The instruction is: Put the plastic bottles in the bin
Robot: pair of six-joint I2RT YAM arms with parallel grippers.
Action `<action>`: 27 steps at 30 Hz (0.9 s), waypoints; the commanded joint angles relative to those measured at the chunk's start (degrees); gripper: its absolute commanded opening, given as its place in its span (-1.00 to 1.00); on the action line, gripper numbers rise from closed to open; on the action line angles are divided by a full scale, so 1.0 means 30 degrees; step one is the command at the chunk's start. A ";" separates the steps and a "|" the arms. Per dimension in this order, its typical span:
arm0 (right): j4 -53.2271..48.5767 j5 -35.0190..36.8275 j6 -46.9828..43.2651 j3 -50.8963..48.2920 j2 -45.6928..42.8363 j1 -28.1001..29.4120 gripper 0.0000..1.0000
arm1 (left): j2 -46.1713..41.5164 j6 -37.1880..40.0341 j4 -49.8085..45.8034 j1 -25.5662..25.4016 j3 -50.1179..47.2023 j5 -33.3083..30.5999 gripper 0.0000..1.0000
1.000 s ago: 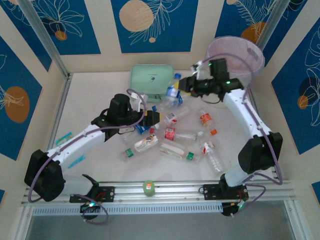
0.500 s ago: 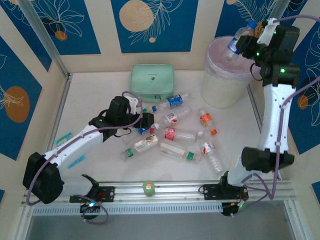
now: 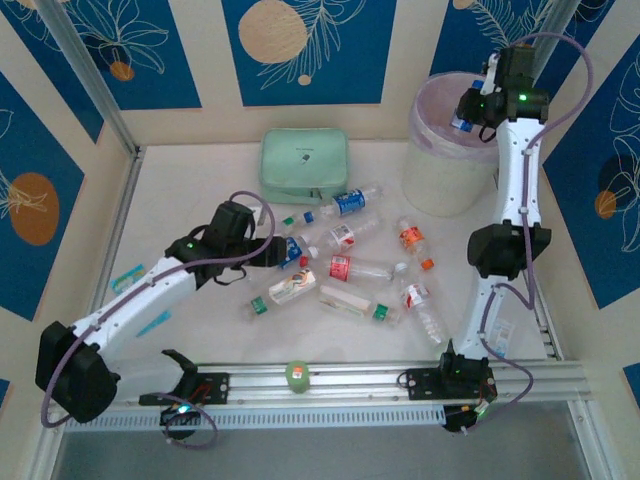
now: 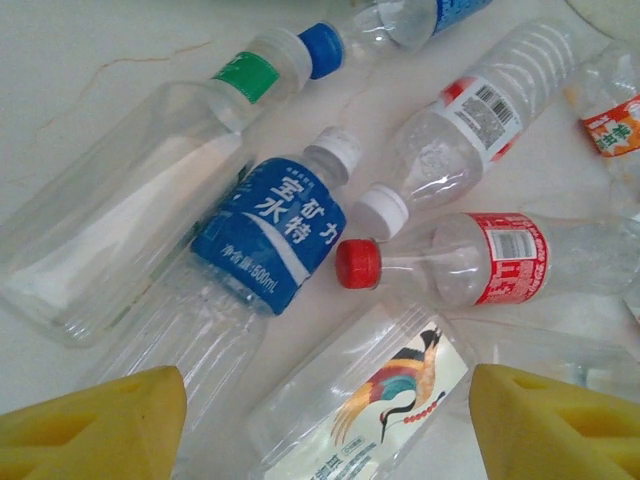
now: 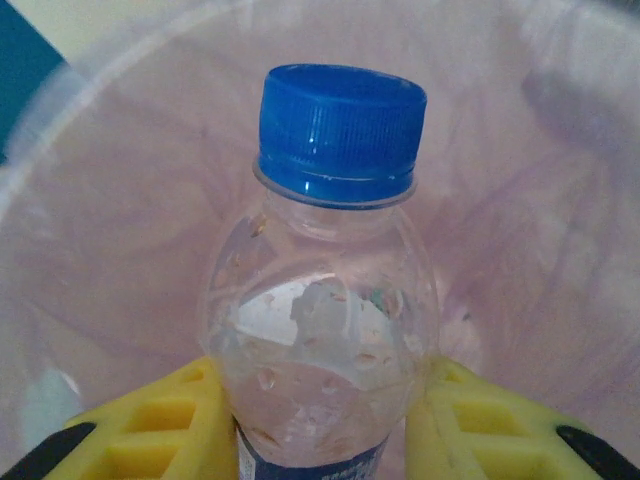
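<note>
One blue-capped bottle [image 5: 325, 340] is gripped in the right jaws over the bin [image 3: 438, 188]; released off-centre, it could clip the rim and bounce out. Left jaws hang open over a blue-labelled bottle [image 4: 268, 232] on the crowded bench [image 4: 80, 60], risking a double grab.

The bin [image 3: 440, 190] stood at the far right corner of the table [image 3: 190, 190] with the case [image 3: 304, 165] to its left by the back wall, the plastic bottles [image 3: 345, 268] lay scattered before them (the left gripper [image 3: 275, 252] above their left end), and the right gripper [image 5: 320, 420] held one bottle [image 5: 325, 330] over the bin's mouth.
</note>
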 commanded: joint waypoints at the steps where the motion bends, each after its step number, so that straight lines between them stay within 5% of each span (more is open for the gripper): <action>1: -0.1070 -0.0249 -0.0861 -0.0360 0.0515 0.0151 -0.49 | -0.0299 0.0670 -0.1432 0.0115 0.0179 -0.0869 0.47; 5: -0.0802 -0.0355 -0.0771 -0.1802 0.1175 0.0290 -0.43 | -0.0060 0.0958 -0.2165 0.0114 0.0609 -0.0464 0.45; 11: -0.0438 -0.0696 -0.0401 -0.2755 0.1374 0.0073 0.46 | 0.0075 0.1679 -0.3829 0.0033 0.0934 0.0311 0.42; 18: -0.1590 -0.0541 -0.0517 -0.0560 0.0864 -0.0170 0.99 | -0.0582 0.2365 -0.4545 -0.0666 0.0283 0.1264 0.45; 27: -0.1639 -0.2853 0.0010 -0.0299 -0.2923 -0.0938 0.98 | -0.0084 0.2518 -0.6725 -0.3158 0.0011 0.0227 0.50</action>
